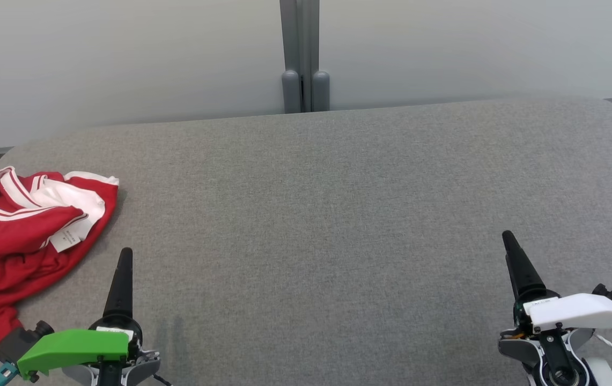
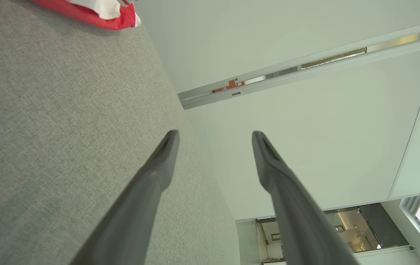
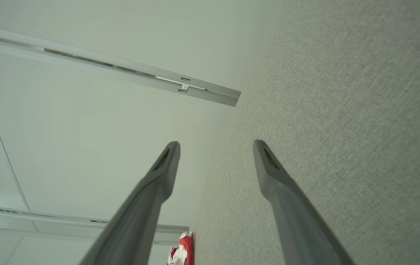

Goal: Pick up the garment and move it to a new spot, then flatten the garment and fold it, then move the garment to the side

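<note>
At the bottom left of the head view sits the left gripper (image 1: 125, 256). It has a green cover (image 1: 72, 347) on its wrist and a dark finger pointing up the frame over the grey fabric desk (image 1: 306, 225). In its own wrist view the left gripper (image 2: 214, 137) has its 2 jaws well apart with nothing between them. The left jaw lies over the desk (image 2: 48, 117) and the right one shows against a pale wall.

At the bottom right of the head view the right gripper (image 1: 509, 240) carries a white cover (image 1: 579, 311). Its finger also points up the frame, leaning slightly left. In the right wrist view the right gripper (image 3: 215, 146) likewise has its 2 jaws apart and empty, the right one over the desk (image 3: 342, 110).

The garment (image 1: 10, 241) is red with white striped trim. It lies crumpled on the desk at the middle and lower left of the head view and runs off the left edge. It is just up and left of the left gripper and apart from it. A white inner panel is turned out near its top, with a small white label (image 1: 67, 238) below it. A corner of the garment (image 2: 99, 11) shows at the top left of the left wrist view. A small patch of the garment (image 3: 184, 250) shows at the bottom centre of the right wrist view.

Farthest off, the desk's rounded back edge crosses the upper third of the head view. Behind it stands a pale wall (image 1: 123, 53) with a grey post (image 1: 306, 53) at top centre.
</note>
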Motion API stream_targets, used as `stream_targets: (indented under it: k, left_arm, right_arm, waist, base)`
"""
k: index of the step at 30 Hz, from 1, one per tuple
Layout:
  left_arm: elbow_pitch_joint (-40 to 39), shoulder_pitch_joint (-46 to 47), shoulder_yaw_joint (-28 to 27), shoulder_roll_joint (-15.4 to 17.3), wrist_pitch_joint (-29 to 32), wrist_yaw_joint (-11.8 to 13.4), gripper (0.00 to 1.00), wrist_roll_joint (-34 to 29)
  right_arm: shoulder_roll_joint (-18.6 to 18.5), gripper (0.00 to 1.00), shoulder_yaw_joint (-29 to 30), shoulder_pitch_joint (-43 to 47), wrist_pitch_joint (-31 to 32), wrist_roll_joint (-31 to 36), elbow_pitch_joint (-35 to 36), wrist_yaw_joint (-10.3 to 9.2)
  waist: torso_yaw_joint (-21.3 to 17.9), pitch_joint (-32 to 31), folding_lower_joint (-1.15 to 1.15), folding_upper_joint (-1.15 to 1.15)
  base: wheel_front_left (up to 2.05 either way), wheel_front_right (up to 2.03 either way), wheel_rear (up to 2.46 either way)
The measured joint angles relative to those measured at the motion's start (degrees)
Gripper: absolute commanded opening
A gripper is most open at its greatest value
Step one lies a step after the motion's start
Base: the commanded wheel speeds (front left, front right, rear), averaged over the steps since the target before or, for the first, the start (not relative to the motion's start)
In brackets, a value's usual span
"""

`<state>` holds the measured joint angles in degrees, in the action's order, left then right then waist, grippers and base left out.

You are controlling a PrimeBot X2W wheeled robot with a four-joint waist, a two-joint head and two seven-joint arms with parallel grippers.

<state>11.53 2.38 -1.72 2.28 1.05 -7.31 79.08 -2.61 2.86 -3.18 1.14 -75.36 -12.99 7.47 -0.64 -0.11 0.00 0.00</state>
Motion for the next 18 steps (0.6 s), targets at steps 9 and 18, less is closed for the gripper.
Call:
stream_targets:
  k: [9, 18]
  left_arm:
    - [-3.33, -0.70, 0.26, 0.05, -2.14, 0.27, 1.00, -12.37]
    - [-4.39, -1.87, 3.44, 0.10, -3.94, 1.86, 1.00, -23.59]
  right_arm:
    - [-0.48, 1.00, -2.54, 0.46, -2.11, 12.58, 1.72, 0.00]
    - [-1.02, 1.00, -4.89, 0.97, -3.86, 21.36, 2.43, 0.00]
  waist:
    - [-0.35, -0.28, 0.00, 0.00]
    - [-0.60, -0.60, 0.00, 0.00]
  base:
    - [0.00, 0.00, 0.00]
    - [0.00, 0.00, 0.00]
